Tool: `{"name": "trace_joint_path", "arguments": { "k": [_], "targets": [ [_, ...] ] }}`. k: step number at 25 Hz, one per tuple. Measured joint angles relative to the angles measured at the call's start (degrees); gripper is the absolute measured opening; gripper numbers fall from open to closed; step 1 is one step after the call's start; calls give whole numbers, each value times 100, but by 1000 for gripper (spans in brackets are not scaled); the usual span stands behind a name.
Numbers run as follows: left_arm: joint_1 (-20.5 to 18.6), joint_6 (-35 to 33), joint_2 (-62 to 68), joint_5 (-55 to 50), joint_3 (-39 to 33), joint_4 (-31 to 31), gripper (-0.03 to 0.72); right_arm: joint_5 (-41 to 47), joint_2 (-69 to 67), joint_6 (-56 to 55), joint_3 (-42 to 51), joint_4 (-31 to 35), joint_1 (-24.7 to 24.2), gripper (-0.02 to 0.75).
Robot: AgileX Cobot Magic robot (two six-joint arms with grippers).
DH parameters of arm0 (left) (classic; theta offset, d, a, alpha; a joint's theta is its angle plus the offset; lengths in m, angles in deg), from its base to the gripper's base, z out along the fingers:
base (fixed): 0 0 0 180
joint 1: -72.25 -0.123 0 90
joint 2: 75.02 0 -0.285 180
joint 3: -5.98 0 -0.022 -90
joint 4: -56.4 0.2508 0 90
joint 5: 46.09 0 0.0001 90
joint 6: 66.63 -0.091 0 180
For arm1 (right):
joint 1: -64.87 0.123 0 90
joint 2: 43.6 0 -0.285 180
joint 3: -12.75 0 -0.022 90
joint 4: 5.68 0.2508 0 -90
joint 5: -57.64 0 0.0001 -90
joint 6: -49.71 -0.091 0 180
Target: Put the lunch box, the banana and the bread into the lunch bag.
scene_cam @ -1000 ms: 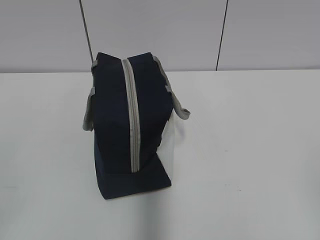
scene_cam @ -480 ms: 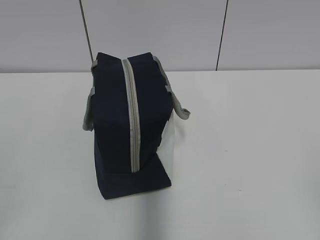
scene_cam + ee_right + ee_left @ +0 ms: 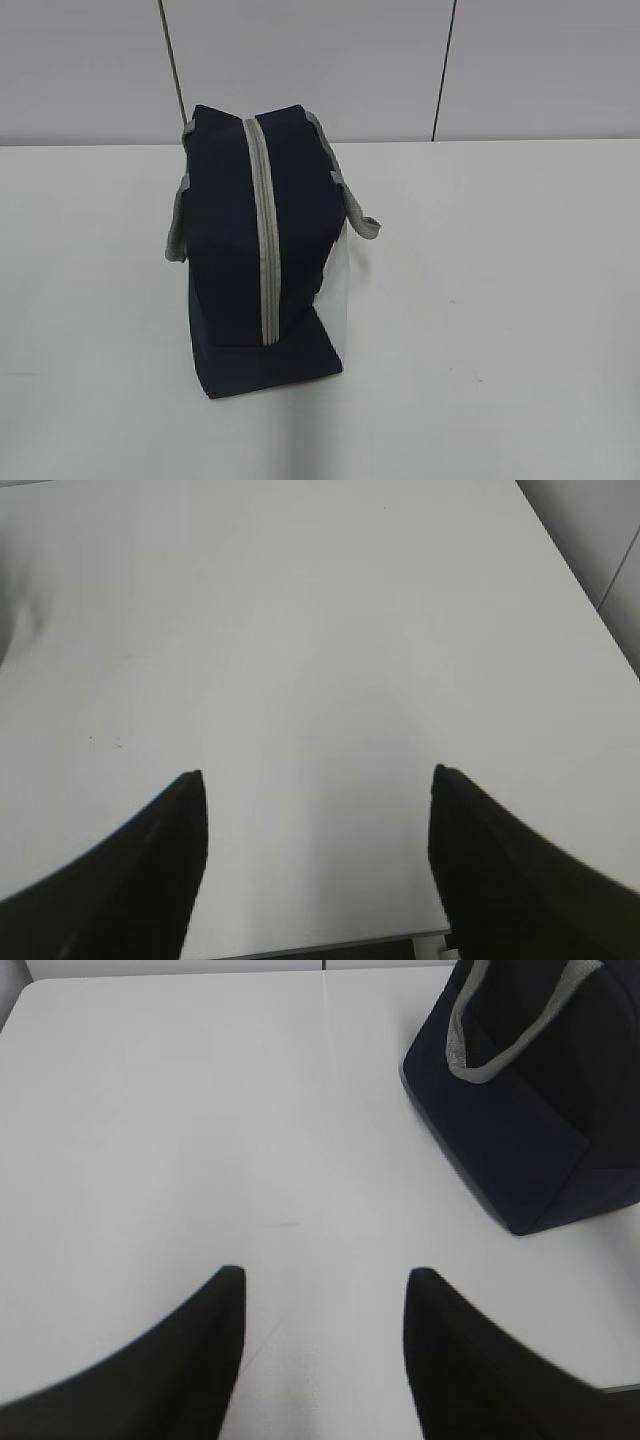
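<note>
Only one lunch bag, zipped, two open tools, white table

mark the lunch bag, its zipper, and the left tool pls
lunch bag [image 3: 225, 210]: exterior view, on the navy top panel left of the zipper.
zipper [image 3: 264, 240]: exterior view, midway along the grey strip, which looks closed.
left tool [image 3: 325, 1295]: left wrist view, midway between the two dark fingertips, standing apart over bare table.

White table; grey panelled wall behind, dark vertical seams.
</note>
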Motion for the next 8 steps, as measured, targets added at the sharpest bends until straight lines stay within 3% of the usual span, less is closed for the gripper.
{"name": "trace_joint_path", "arguments": {
  "k": [8],
  "targets": [
    [0, 0, 0, 0, 0, 0, 370, 0, 0, 0, 0, 0, 0, 511]
  ]
}}
